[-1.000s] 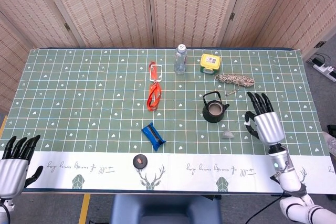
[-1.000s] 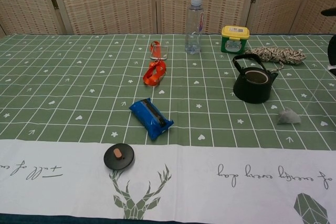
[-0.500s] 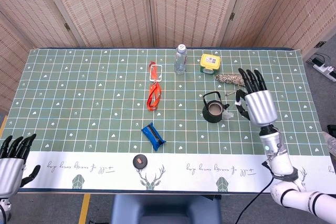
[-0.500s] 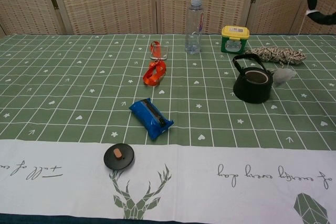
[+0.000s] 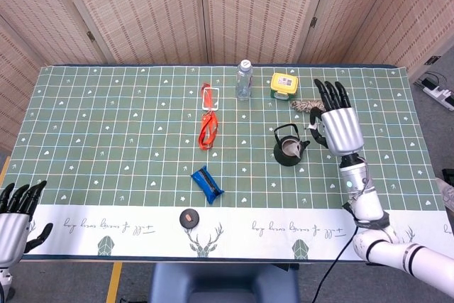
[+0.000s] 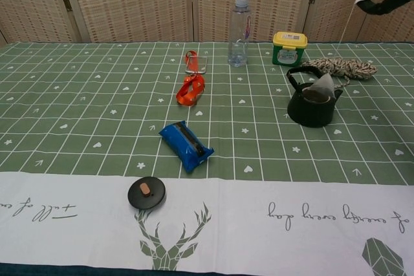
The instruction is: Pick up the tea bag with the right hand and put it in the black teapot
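The tea bag [image 6: 323, 86] hung at the mouth of the black teapot [image 6: 313, 105], plain in the chest view; the head view showed only a pale patch inside. A thin string [image 6: 347, 19] rose toward 1 o'clock to the right hand [image 5: 337, 126], pinched at the thumb while its other fingers stayed spread. The pinch itself was in view. The left hand [image 5: 14, 216], at the table's 7 o'clock corner, lay loosely spread, holding nothing.
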Controlling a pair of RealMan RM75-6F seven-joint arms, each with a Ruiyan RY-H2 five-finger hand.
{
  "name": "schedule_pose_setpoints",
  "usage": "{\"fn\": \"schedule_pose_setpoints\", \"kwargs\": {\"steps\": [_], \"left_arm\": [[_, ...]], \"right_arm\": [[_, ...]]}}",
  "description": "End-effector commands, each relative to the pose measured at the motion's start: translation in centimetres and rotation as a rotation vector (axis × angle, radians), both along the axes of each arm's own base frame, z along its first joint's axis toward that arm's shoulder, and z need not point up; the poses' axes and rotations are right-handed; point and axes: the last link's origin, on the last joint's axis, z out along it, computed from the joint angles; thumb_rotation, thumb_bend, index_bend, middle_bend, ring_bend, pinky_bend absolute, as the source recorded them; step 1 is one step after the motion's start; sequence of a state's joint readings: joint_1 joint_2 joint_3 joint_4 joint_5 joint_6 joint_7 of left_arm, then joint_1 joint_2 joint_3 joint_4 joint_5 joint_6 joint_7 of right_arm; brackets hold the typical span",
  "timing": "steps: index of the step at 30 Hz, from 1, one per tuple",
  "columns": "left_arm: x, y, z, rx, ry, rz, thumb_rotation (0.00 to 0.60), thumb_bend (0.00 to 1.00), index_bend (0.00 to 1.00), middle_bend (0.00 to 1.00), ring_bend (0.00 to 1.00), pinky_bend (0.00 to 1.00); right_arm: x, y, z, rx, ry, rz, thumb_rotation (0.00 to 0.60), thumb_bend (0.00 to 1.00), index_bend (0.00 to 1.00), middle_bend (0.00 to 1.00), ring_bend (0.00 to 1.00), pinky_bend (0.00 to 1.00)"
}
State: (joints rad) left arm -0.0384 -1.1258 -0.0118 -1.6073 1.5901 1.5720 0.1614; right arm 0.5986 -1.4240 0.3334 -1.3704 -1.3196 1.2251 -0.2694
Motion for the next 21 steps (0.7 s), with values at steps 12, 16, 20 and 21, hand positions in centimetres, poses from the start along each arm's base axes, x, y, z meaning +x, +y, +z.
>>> {"fn": "schedule_pose_setpoints", "kwargs": {"steps": [12, 16, 20, 21], "left_arm": [[0.2, -0.3, 0.2, 0.0, -0.013, -0.015, 0.6, 0.27, 0.0, 0.14, 0.1, 0.05], [0.2, -0.3, 0.3, 0.002, -0.017, -0.015, 0.6, 0.27, 0.0, 0.14, 0.1, 0.05], [0.3, -0.3, 0.4, 0.005, -0.019, -0.016, 0.6, 0.27, 0.0, 0.14, 0.1, 0.05], [0.3, -0.4, 0.4, 0.005, -0.019, -0.016, 0.6, 0.27, 0.0, 0.14, 0.1, 0.05]], "right_arm": [[0.3, -1.8, -1.5, 0.02, 0.011, -0.02, 0.6, 0.41, 0.68, 0.07, 0.0, 0.0], [0.7, -2.1, -1.9, 0.025, 0.017, -0.015, 0.6, 0.41, 0.68, 0.07, 0.0, 0.0], [0.9, -2.2, -2.3, 0.031, 0.033, -0.012, 0.6, 0.41, 0.68, 0.07, 0.0, 0.0], [0.8, -2.2, -2.4, 0.032, 0.038, -0.012, 0.6, 0.41, 0.68, 0.07, 0.0, 0.0]]}}
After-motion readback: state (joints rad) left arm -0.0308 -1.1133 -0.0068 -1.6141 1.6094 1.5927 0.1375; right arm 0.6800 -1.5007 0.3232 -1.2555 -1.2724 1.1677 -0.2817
